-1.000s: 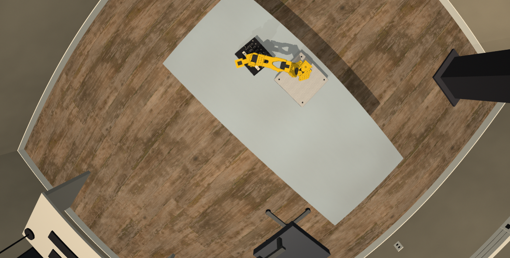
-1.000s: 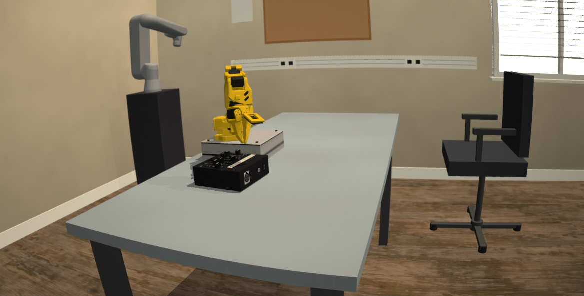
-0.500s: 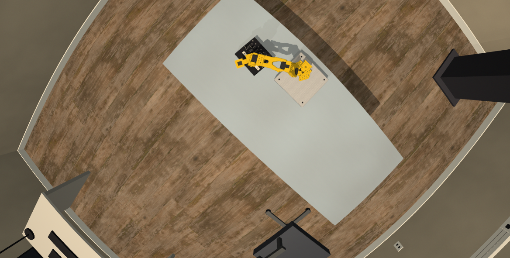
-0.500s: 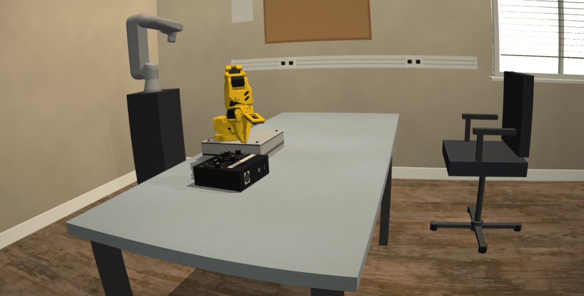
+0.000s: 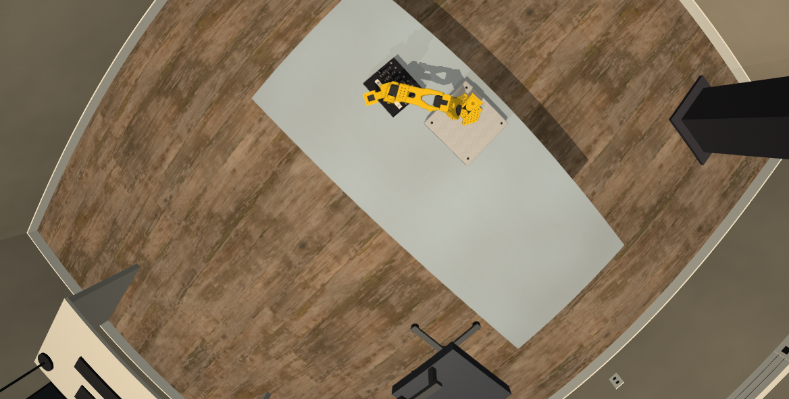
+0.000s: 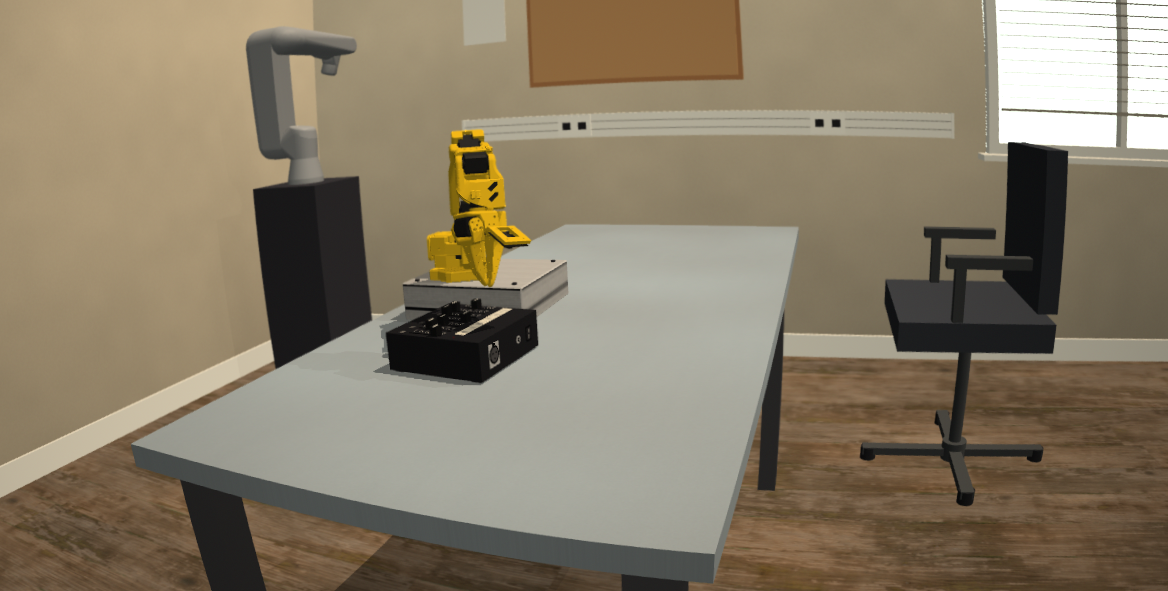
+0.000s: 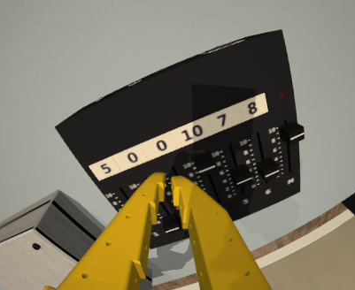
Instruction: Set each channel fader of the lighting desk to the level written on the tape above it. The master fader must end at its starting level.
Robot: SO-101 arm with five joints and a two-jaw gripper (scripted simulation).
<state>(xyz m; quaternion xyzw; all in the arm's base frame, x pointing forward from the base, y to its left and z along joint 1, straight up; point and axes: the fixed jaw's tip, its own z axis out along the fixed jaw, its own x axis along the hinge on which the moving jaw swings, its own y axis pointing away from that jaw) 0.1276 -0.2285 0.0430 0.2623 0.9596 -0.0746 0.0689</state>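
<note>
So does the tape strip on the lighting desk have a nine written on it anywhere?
No. In the wrist view the tape strip on the lighting desk reads 5, 0, 0, 10, 7, 8, with no nine.

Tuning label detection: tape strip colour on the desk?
Cream tape strip with dark digits, clearest in the wrist view.

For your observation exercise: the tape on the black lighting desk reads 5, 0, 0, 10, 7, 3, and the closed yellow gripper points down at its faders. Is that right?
Not quite. The wrist view shows the tape ending in 8, not 3. The rest holds: lighting desk black, gripper closed over the faders.

Tape: 5 0 0 10 7 8
</note>
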